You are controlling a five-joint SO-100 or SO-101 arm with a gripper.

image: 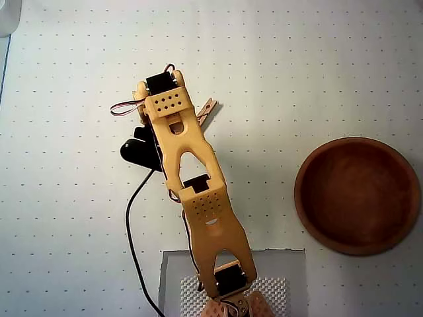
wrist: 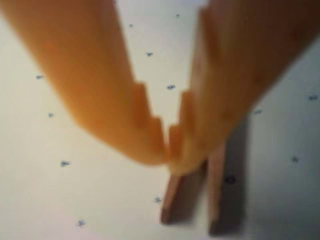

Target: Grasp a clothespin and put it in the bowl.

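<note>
In the overhead view the orange arm reaches up the dotted white mat, and its gripper [image: 173, 105] hangs under the wrist, out of sight. The light wooden clothespin [image: 207, 109] pokes out to the right of the wrist. In the wrist view the two orange fingers close to a narrow point at the gripper [wrist: 171, 152]. The clothespin [wrist: 187, 200] sticks out below the tips, its two prongs showing and its upper end hidden behind the right finger [wrist: 235, 75]. The reddish-brown wooden bowl [image: 310, 218] sits empty at the right, well away from the gripper.
A black cable [image: 130, 224] runs down the mat left of the arm. The arm's base stands on a grey plate [image: 277, 264] at the bottom edge. A pale object [image: 8, 16] shows in the top left corner.
</note>
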